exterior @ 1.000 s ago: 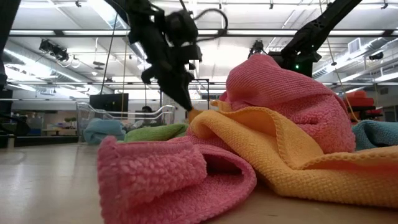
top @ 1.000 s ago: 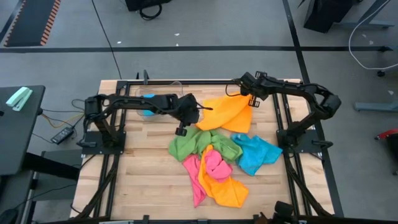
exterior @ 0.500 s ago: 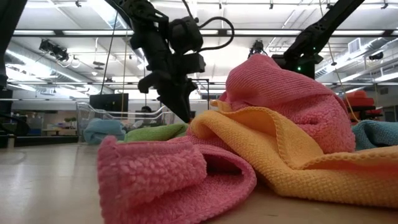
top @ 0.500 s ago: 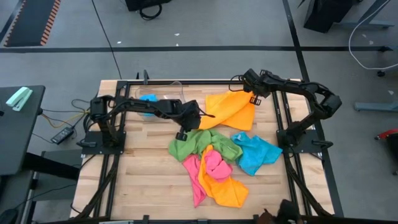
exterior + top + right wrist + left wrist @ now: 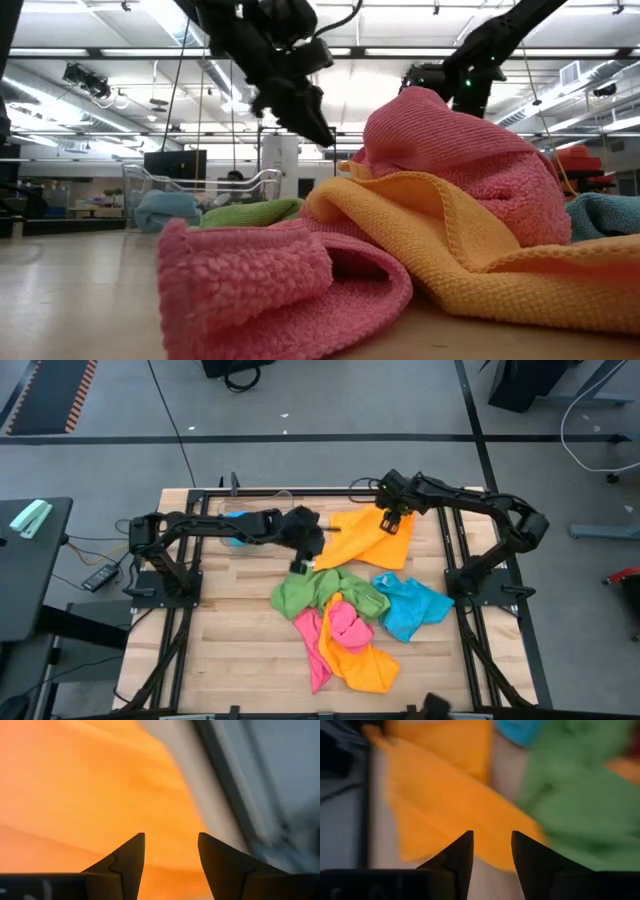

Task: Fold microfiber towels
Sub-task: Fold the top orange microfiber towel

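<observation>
An orange towel [image 5: 372, 540] lies spread out on the table's far middle, with no gripper on it. My left gripper [image 5: 303, 552] hangs open just above the towel's left corner [image 5: 445, 805]. My right gripper [image 5: 393, 520] is open over its far right part [image 5: 75, 785]. In front of it lies a heap of towels: a green one [image 5: 320, 592], a pink one [image 5: 335, 628], an orange-yellow one [image 5: 365, 665] and a blue one [image 5: 412, 608]. In the low view the pink towel [image 5: 260, 280] and the orange-yellow towel [image 5: 450, 240] fill the foreground.
A clear bin [image 5: 250, 512] with a blue cloth [image 5: 238, 520] in it stands at the far left, behind my left arm. The black frame rails [image 5: 455, 550] run along the table's sides. Bare wood shows at the near left [image 5: 230, 650].
Both grippers have opened and let go of the orange towel, then risen off it. The towel, held up by its corners a second ago, has dropped and now lies spread on the table. My left gripper is still near the towel's left corner.
</observation>
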Robot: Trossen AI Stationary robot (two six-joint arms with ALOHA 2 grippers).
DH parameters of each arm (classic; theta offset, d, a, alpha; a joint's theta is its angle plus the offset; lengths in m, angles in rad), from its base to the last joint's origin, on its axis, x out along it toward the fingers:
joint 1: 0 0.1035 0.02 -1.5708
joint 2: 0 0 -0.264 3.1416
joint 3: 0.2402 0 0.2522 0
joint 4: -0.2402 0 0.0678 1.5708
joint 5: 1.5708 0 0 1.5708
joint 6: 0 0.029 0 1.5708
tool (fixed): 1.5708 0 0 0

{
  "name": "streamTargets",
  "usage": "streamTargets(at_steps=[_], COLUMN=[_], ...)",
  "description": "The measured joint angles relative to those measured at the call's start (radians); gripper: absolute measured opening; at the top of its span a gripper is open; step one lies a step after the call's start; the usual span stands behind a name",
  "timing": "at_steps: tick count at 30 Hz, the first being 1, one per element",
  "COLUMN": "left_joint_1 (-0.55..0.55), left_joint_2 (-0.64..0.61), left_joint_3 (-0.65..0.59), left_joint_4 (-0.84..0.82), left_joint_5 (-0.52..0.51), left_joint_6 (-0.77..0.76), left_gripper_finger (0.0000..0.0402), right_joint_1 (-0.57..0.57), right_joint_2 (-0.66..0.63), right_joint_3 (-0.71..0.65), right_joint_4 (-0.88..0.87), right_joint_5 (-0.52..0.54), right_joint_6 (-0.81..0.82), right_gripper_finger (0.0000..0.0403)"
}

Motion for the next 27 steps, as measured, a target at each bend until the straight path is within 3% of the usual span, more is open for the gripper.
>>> streamTargets(at_steps=[3,5,8,15,27], left_joint_1=[0.032,0.049,0.066,0.02,-0.104], left_joint_2=[0.048,0.081,0.116,0.124,0.055], left_joint_3=[-0.001,-0.001,-0.001,-0.002,-0.234], left_joint_4=[0.092,0.143,0.15,0.036,0.249], left_joint_5=[-0.004,-0.004,-0.018,-0.015,0.0], left_joint_6=[0.0,0.004,0.011,0.022,-0.062], left_gripper_finger=[0.0146,0.0144,0.0137,0.0108,0.0051], right_joint_1=[0.041,0.07,0.115,0.17,0.142], right_joint_2=[0.0,0.0,0.0,0.025,0.288], right_joint_3=[-0.01,-0.034,-0.079,-0.204,0.071], right_joint_4=[0.054,0.11,0.192,0.605,0.514], right_joint_5=[-0.17,-0.229,-0.249,-0.256,-0.294], right_joint_6=[0.004,0.014,0.019,0.054,0.065], right_gripper_finger=[0.019,0.0188,0.0186,0.0175,0.0158])
